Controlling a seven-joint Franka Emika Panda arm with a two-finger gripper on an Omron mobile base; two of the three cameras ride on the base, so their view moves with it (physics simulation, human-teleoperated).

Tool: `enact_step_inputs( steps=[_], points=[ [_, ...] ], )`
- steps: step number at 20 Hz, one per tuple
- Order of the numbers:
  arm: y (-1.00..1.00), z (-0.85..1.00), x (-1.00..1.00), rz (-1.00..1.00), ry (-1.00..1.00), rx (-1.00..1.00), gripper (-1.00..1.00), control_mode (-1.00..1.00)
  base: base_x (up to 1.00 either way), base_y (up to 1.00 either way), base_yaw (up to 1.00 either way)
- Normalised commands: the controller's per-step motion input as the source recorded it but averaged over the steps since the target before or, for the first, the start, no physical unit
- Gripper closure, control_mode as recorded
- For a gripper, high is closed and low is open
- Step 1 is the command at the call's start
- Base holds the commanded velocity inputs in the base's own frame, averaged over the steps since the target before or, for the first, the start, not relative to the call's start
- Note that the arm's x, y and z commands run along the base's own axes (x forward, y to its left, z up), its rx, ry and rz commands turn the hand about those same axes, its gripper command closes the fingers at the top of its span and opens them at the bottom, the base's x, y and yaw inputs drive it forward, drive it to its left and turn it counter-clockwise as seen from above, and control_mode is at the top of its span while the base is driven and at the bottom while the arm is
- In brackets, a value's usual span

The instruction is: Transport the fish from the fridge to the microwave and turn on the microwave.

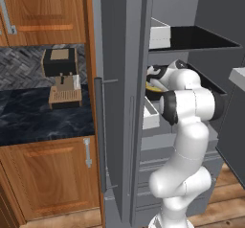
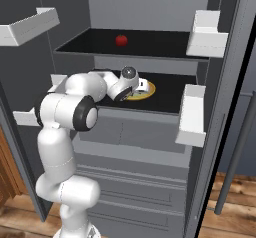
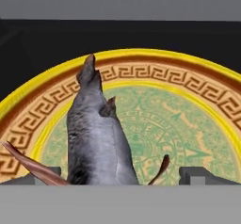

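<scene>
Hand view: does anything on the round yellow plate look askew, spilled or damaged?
Nothing stands out. The slender grey fish lies whole on the round yellow patterned plate, between the fingertips of the open hand. Nothing spilled.

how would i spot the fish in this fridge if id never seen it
Look into the open fridge, at the lower of the two black shelves, where a round yellow plate with a green patterned centre lies. The fish lies on that plate, between the open gripper's fingertips. It is slender and dark grey, unlike the small red fruit on the shelf above.
</scene>
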Motion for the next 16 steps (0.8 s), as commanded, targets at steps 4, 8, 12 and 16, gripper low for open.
enact_step_inputs(
  steps=[4, 8, 12, 16],
  points=[
    [0.0, -0.03, 0.05, 0.0, 0.0, 0.0, -1.0, -1.0, 0.0, 0.0, 0.0],
    [0.0, 0.0, 0.0, 0.0, 0.0, 0.0, 1.0, -1.0, 0.0, 0.0, 0.0],
    [0.0, 0.0, 0.0, 0.0, 0.0, 0.0, 1.0, -1.0, 0.0, 0.0, 0.0],
    [0.0, 0.0, 0.0, 0.0, 0.0, 0.0, 1.0, -1.0, 0.0, 0.0, 0.0]
  ],
)
